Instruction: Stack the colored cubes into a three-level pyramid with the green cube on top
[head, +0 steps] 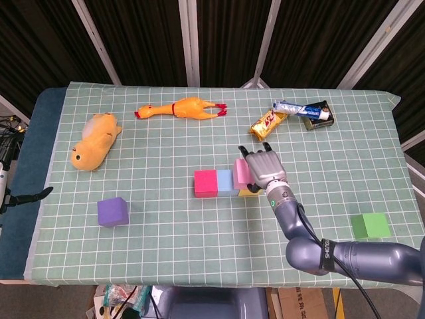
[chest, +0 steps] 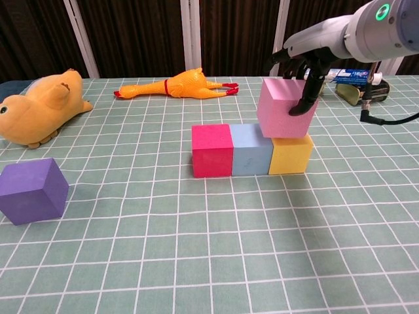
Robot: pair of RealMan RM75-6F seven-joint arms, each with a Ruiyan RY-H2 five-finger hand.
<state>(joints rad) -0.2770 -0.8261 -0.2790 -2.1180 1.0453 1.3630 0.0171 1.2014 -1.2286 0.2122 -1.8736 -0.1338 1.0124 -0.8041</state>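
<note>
A pale pink cube [chest: 283, 118], matte and foam-like with crisp edges, is gripped by the right hand [chest: 302, 72] at centre-right of the chest view. The fingers [chest: 306, 98] are wrapped over its top and down its right face. The cube sits over the seam between the light blue cube [chest: 252, 149] and the yellow cube [chest: 289, 154], mostly above the yellow one; whether it rests fully on them or is just above cannot be told. In the head view the pink cube [head: 241, 173] is partly hidden behind the hand [head: 264, 167], near frame centre.

A base row is formed at mid-frame by the magenta cube [chest: 212, 150], the light blue cube and the yellow cube, set side by side and touching, left to right.

The purple cube [chest: 31, 190] is seen alone at the lower left of the chest view. The green cube [head: 370, 226] lies at the lower right of the head view, well apart from the row.

The left hand is seen only at the far left edge of the head view.

Along the far side of the checked green tablecloth [head: 199, 239] are noted an orange plush toy [head: 95, 140] at left, a rubber chicken [head: 182, 108] at upper centre, and a snack wrapper [head: 268, 123], a toothpaste tube [head: 302, 109] and a dark tin [head: 317, 117] at upper right.
</note>
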